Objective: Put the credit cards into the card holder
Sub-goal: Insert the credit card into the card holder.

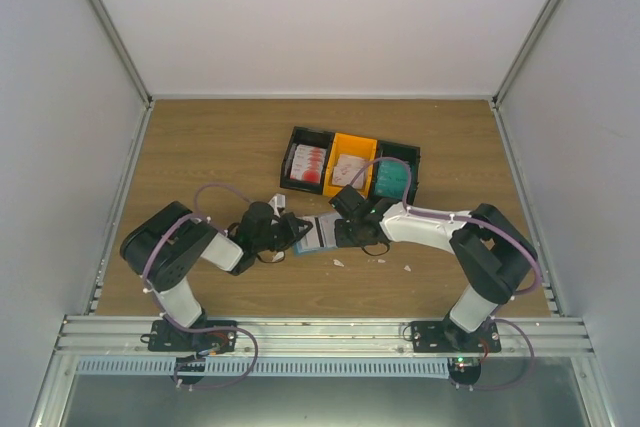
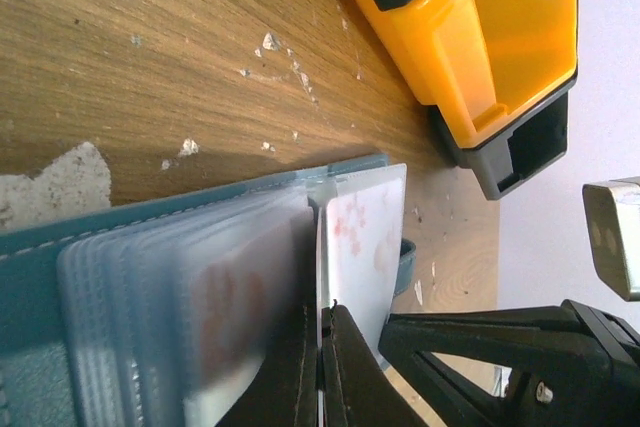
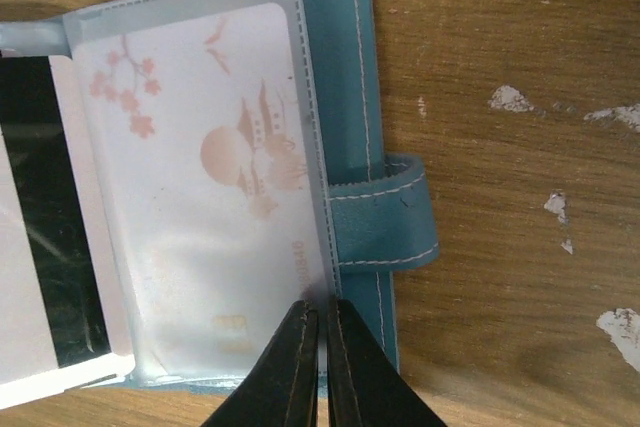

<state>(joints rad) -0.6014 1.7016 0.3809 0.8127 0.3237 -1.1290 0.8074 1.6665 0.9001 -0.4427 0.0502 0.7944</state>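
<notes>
The blue-teal card holder [image 1: 322, 232] lies open on the table between both grippers. In the right wrist view its cover [image 3: 352, 67] carries a clear sleeve holding a whitish credit card [image 3: 200, 177] with a pink blossom print. My right gripper [image 3: 320, 309] is shut on that sleeve's right edge. A white card with a black stripe [image 3: 40, 237] sticks out at the left. My left gripper [image 2: 322, 315] is shut on a thin white card edge set among the holder's sleeves [image 2: 180, 287]. The printed sleeve [image 2: 362, 237] stands just beside it.
Behind the holder stand three bins: a black one with red-and-white cards [image 1: 307, 165], an orange one [image 1: 350, 162] and a black one with teal cards [image 1: 393, 179]. Small white scraps [image 1: 338, 263] lie on the wood. Walls enclose the table.
</notes>
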